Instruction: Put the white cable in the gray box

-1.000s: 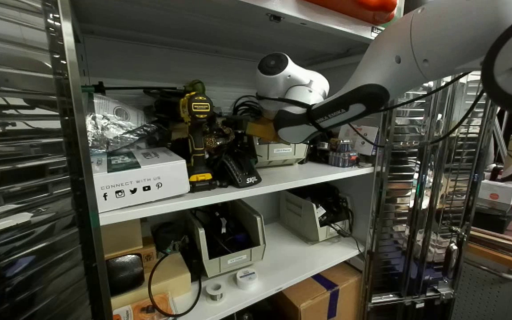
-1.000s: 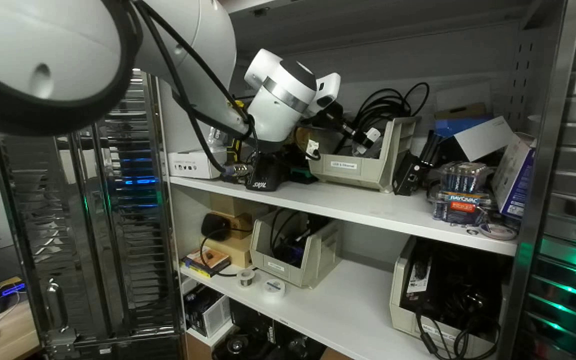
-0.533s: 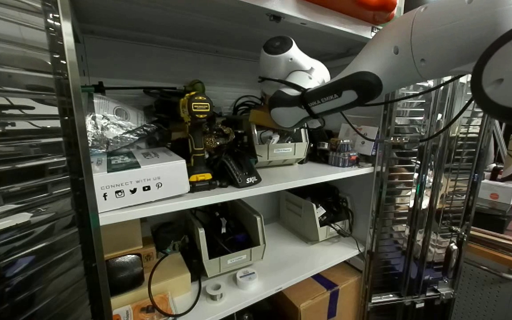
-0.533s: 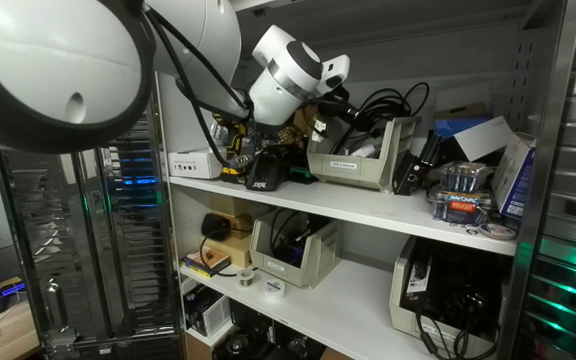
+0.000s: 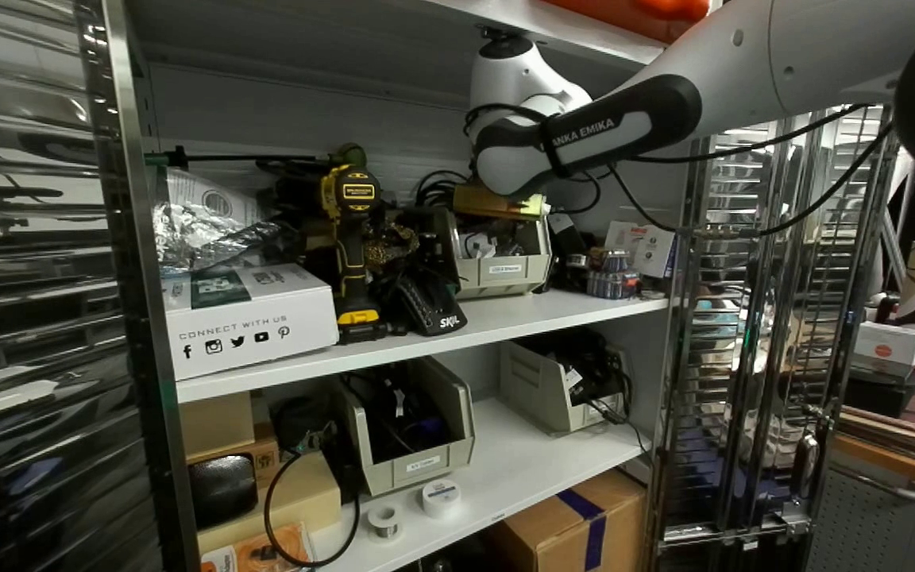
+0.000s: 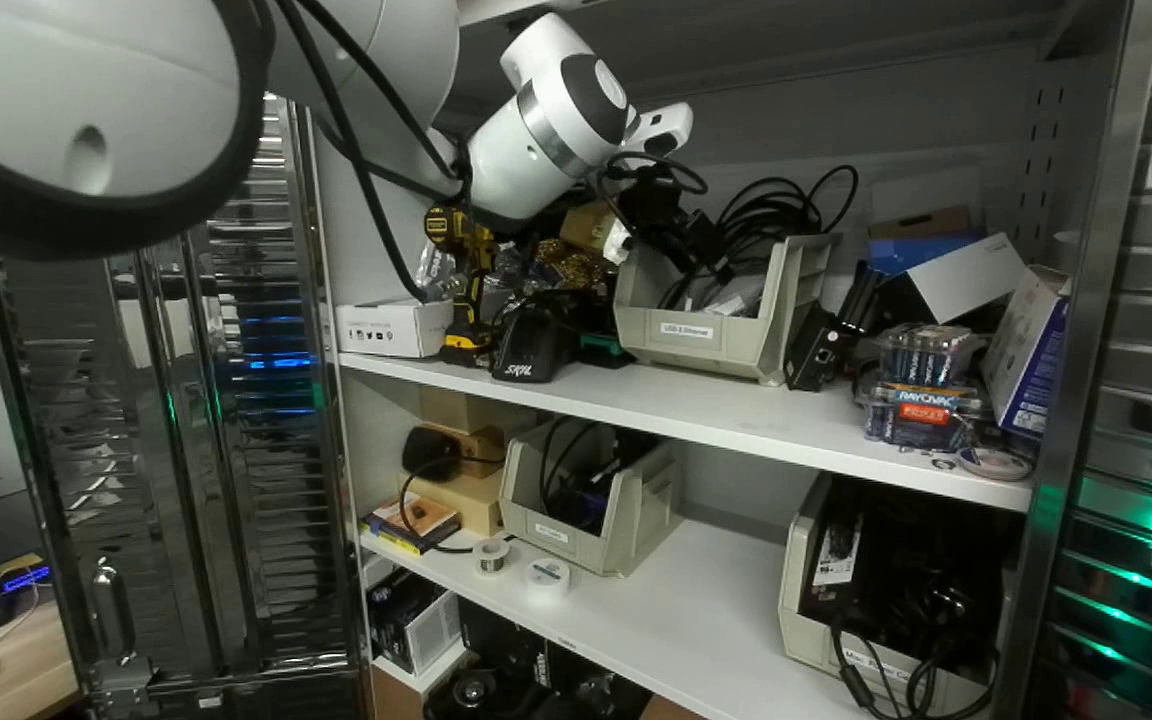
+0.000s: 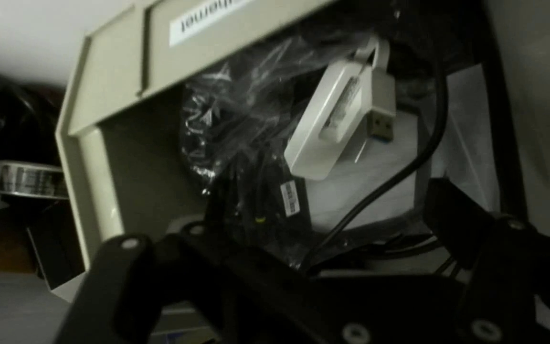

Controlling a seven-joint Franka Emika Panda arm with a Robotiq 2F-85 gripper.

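Gripper over gray Ethernet bin, fingers apart; white USB adapter inside near labeled edge, bare bin corner beside plastic bag.

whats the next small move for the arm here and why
I'd slowly ease the end effector back from the gray box. It stands open, and in the wrist view the white cable lies inside the box, apart from it, so the placing looks done. Slow seems wise: a black cable crosses the gap in that view, perhaps below it.
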